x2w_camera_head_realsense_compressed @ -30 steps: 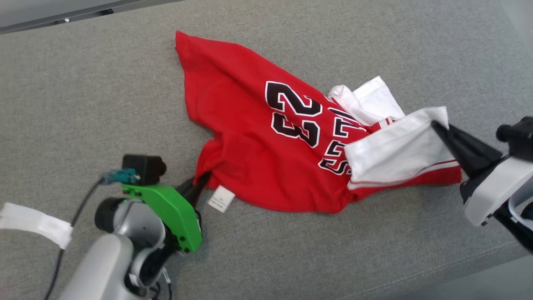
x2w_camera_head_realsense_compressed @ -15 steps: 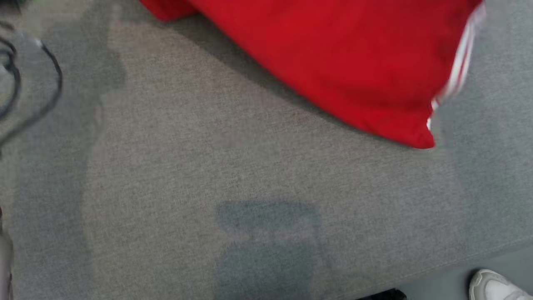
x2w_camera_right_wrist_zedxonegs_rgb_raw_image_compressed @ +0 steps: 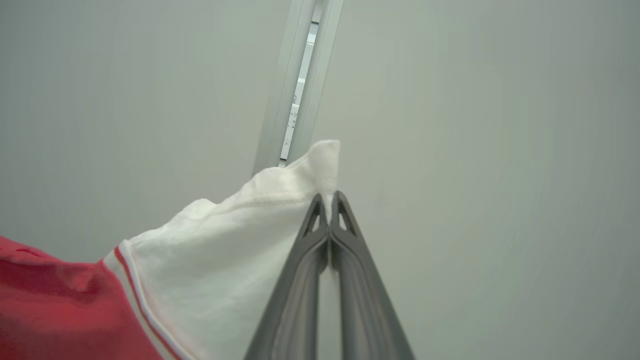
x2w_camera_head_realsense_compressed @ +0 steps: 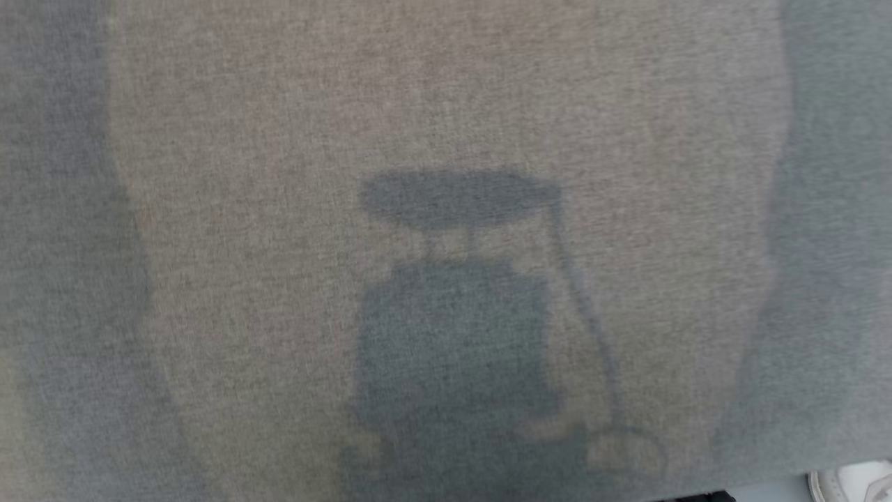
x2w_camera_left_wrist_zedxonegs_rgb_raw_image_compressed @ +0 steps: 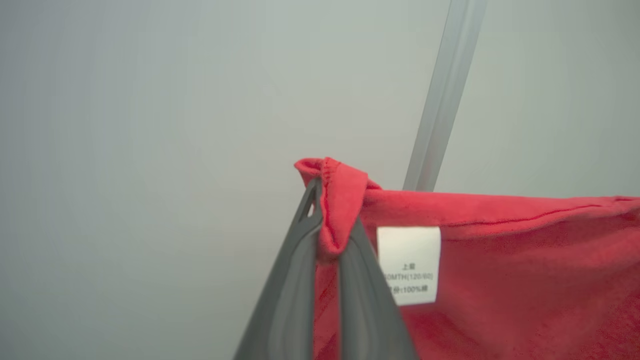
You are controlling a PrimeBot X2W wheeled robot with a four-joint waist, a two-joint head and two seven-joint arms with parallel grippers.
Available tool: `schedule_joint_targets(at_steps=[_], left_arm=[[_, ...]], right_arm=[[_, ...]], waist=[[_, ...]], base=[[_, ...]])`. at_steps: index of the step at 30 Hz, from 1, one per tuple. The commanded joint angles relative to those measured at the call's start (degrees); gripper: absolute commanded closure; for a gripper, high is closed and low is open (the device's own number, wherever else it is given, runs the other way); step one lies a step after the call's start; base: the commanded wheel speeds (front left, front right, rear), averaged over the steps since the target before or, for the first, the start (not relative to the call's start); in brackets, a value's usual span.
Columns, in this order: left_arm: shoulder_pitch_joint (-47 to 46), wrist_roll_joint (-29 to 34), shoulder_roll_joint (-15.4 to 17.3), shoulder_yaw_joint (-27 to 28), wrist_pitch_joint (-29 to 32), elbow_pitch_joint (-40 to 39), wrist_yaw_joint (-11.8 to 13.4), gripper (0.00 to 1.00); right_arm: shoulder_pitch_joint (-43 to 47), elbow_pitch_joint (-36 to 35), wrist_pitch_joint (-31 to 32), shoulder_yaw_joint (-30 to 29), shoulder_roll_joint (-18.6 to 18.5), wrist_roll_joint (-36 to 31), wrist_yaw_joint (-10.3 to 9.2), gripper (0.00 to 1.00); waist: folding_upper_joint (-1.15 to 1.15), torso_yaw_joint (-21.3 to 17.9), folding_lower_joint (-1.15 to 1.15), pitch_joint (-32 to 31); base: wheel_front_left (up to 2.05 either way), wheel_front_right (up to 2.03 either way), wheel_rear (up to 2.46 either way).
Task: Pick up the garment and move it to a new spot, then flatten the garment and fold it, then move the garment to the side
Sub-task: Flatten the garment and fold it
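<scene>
The garment is a red jersey with white sleeves. In the left wrist view my left gripper [x2w_camera_left_wrist_zedxonegs_rgb_raw_image_compressed: 334,220] is shut on a bunched red hem corner of the garment [x2w_camera_left_wrist_zedxonegs_rgb_raw_image_compressed: 500,280], beside a white care label [x2w_camera_left_wrist_zedxonegs_rgb_raw_image_compressed: 409,264]. In the right wrist view my right gripper [x2w_camera_right_wrist_zedxonegs_rgb_raw_image_compressed: 329,200] is shut on the edge of a white sleeve of the garment [x2w_camera_right_wrist_zedxonegs_rgb_raw_image_compressed: 225,260], with red cloth at the lower left. Both wrist views face a pale wall, so the garment is lifted off the surface. The head view looks down at the grey cloth surface [x2w_camera_head_realsense_compressed: 279,139] with my shadow [x2w_camera_head_realsense_compressed: 453,314] on it.
A pale metal rail [x2w_camera_left_wrist_zedxonegs_rgb_raw_image_compressed: 442,95] runs up the wall behind the garment, also seen as a rail [x2w_camera_right_wrist_zedxonegs_rgb_raw_image_compressed: 300,80] in the right wrist view. A white shoe [x2w_camera_head_realsense_compressed: 854,481] shows past the grey surface's near edge at the lower right of the head view.
The head camera has tilted, so the picture shifted. The garment, lying on the grey surface a second ago, was lifted by both grippers and has left the head view.
</scene>
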Motion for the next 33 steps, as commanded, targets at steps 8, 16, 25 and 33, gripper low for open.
schedule_joint_targets(at_steps=[8, 16, 25, 33], left_arm=[[-4.7, 1.0, -0.9, -3.3, -13.9, 10.8, -4.1, 1.00], [5.7, -4.0, 3.4, -13.7, -13.2, 14.5, -4.5, 1.00], [22.6, -11.5, 14.2, -21.9, -14.0, 3.0, -4.4, 1.00], [46.4, -15.2, 24.3, -24.3, -10.6, -12.1, -0.6, 1.00]], right_arm=[[-4.0, 7.1, -6.1, 3.6, 4.0, -1.1, -0.05, 1.00], [10.1, 5.7, -9.0, 13.7, -1.4, 9.0, -0.05, 1.00], [32.0, -10.1, -10.6, 18.7, -13.9, 19.3, -0.05, 1.00], [59.3, -22.2, -10.7, 14.3, -23.3, 19.2, -0.08, 1.00]], waist=[[0.15, 3.0, -0.02, 8.2], [0.15, 1.3, -0.02, 8.1], [0.15, 0.5, -0.02, 0.4], [0.15, 0.4, -0.02, -12.1]], base=[[0.00, 0.00, 0.00], [0.00, 0.00, 0.00], [0.00, 0.00, 0.00], [0.00, 0.00, 0.00]])
